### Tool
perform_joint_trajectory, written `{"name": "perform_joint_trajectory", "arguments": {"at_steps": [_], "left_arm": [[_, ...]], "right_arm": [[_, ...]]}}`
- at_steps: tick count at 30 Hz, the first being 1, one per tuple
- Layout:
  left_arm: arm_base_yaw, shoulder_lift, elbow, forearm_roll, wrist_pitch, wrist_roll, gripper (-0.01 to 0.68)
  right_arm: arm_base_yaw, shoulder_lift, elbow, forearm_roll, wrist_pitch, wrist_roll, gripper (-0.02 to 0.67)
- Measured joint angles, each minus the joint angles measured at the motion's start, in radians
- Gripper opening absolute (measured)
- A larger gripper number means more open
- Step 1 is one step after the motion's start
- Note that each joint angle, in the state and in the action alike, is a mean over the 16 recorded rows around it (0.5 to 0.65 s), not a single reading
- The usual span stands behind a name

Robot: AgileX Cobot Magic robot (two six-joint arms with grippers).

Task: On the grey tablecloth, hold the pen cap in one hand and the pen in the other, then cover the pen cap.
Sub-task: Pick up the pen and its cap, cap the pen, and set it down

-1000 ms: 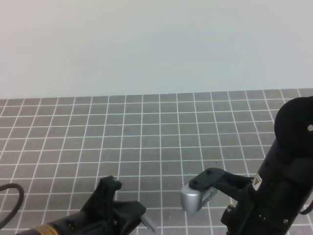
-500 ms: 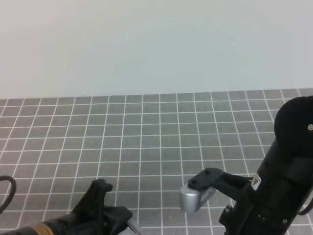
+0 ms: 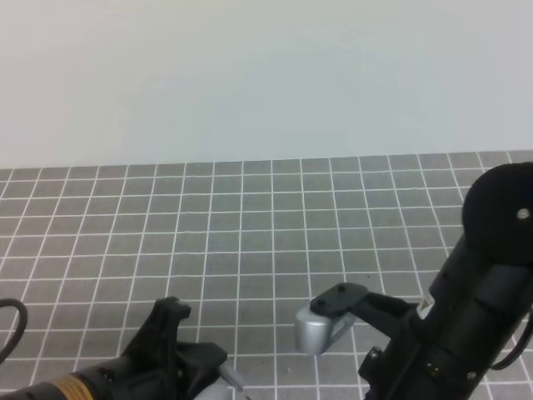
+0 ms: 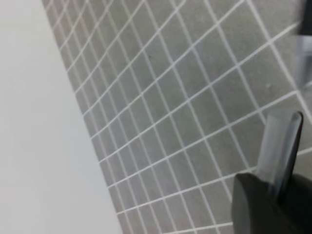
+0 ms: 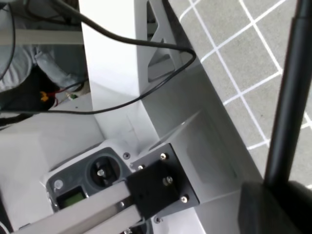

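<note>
judging from a pen point(image 5: 287, 92) clamped in the right gripper point(image 5: 273, 192) and something unclear pinched in the left gripper point(image 4: 273, 195), the capping could be spoiled by misaligned axes.

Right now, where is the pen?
The pen is held in the right tool, a long black stick along the right edge of the right wrist view, above the grey tablecloth.
</note>
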Motion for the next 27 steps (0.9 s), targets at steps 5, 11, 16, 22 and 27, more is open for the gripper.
{"name": "perform_joint_trajectory", "arguments": {"at_steps": [5,11,16,22,27], "left_arm": [[0.000,0.000,0.000,0.005,-0.010,0.004,0.078],[0.000,0.000,0.000,0.011,-0.013,0.011,0.078],[0.000,0.000,0.000,0.013,-0.014,0.006,0.078],[0.000,0.000,0.000,0.013,-0.019,-0.008,0.078],[0.000,0.000,0.000,0.013,-0.025,-0.022,0.078]], "right_arm": [[0.000,0.016,-0.012,0.008,-0.002,-0.006,0.065],[0.000,0.039,-0.036,0.014,0.001,-0.012,0.069],[0.000,0.053,-0.056,0.012,0.010,-0.011,0.069],[0.000,0.066,-0.065,0.001,0.023,-0.007,0.069],[0.000,0.068,-0.065,-0.026,0.029,0.005,0.069]]}}
